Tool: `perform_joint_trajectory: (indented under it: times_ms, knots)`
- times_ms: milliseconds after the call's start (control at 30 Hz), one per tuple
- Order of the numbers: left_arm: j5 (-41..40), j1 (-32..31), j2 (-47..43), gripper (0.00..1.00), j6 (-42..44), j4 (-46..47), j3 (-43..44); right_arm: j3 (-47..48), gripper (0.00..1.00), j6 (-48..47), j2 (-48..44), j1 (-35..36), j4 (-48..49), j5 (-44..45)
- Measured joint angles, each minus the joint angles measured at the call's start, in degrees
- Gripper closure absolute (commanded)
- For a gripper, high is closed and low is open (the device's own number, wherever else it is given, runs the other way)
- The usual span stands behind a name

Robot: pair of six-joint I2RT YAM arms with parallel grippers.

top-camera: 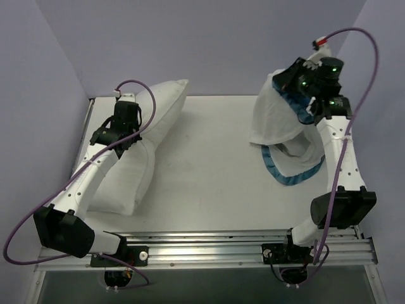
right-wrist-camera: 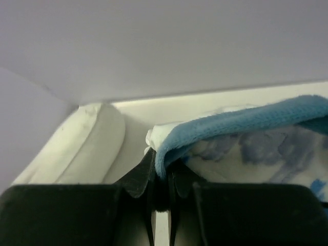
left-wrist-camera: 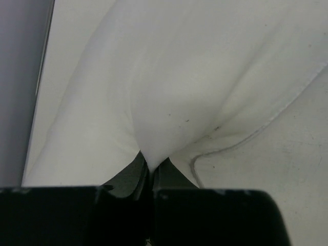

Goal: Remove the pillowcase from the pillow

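On the left side of the table point(top-camera: 209, 171) we see the pillow point(top-camera: 136, 171), plain white and bare, lying lengthwise from the near edge toward the far one. Our left jaws are pinched tight on a fold of its white cloth, about midway along. The pillowcase point(top-camera: 278, 120) is off the pillow and well apart from it, at the far right. Our right jaws are clamped on its teal ruffled edge and hold it up, white reverse outward, while its lower part, blue frill showing, rests on the table.
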Motion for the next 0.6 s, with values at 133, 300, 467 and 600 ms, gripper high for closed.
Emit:
perform_joint_trajectory:
  times_ms: [133,300,467,600]
  knots:
    - [1.4,-0.4,1.9,0.76,-2.0,3.1,-2.0,-15.7,0.87,-0.2,-0.2,8.7,3.0,2.8]
    - [4.5,-0.7,2.1,0.38,-4.9,4.7,-5.6,-29.9,0.54,0.1,4.5,16.7,2.7,5.2]
    - [7.4,-0.7,-1.4,0.12,-6.5,4.1,-6.7,-32.3,0.3,-2.6,8.2,22.5,-1.0,8.0]
    - [8.4,-0.7,-8.1,0.04,-6.8,1.7,-5.9,-33.0,0.19,-3.9,5.8,23.6,-3.0,10.0]
